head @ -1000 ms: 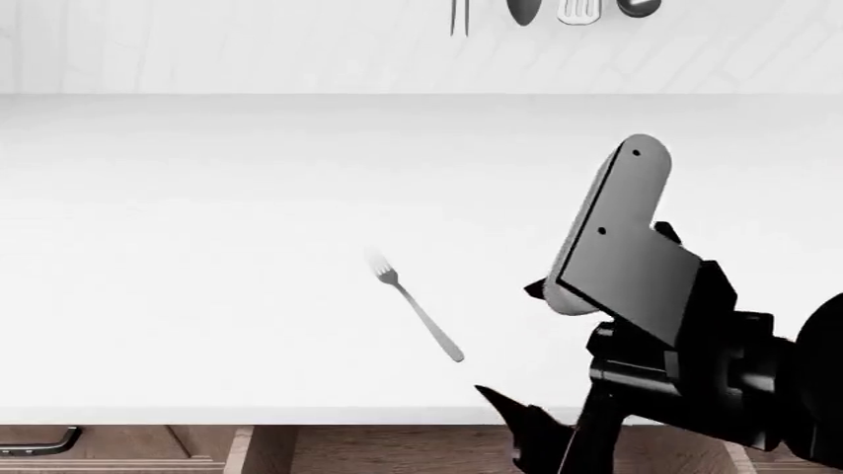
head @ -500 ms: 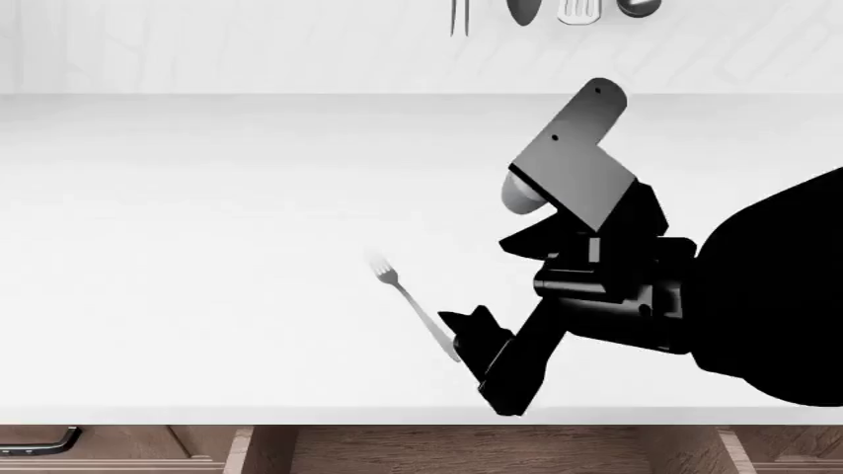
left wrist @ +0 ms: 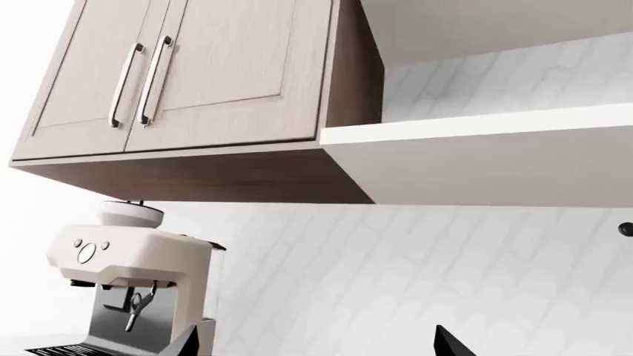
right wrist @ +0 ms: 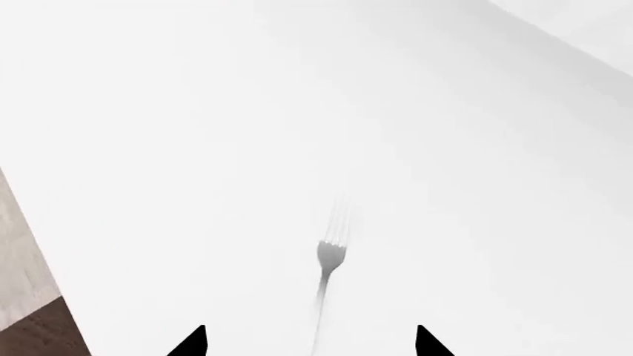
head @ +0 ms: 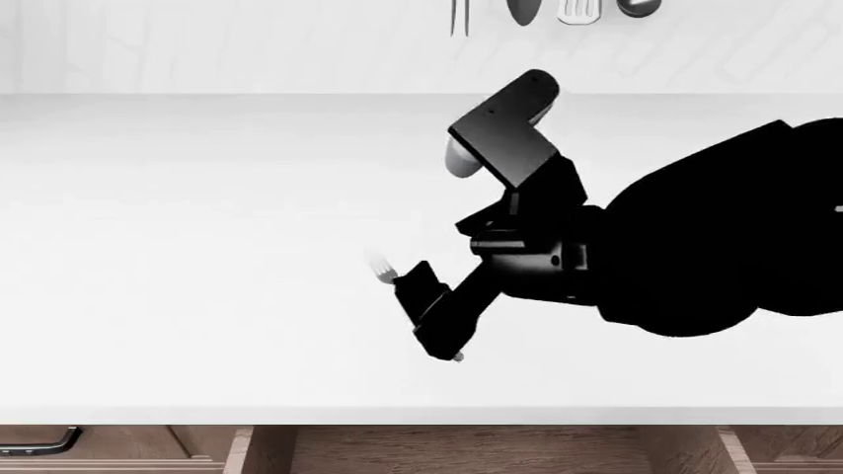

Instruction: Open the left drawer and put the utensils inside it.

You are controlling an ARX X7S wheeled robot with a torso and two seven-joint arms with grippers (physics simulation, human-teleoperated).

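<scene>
While unheld, fork (right wrist: 330, 261) between right hand (right wrist: 308, 343) fingertips

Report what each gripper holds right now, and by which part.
Nothing is held. The right gripper is open over the fork handle, not gripping it; the left gripper is open and empty.

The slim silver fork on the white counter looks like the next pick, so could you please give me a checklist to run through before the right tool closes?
1. Slim silver fork lies flat on the white counter: ok.
2. Right tool open, fingertips either side of the handle: ok.
3. Tool low enough to grip: cannot tell.
4. Brown wooden middle drawer open below the counter edge: ok.
5. Black knife located: not ok, out of view.
6. Left tool clear of the work: ok, facing the wall cabinets.
</scene>
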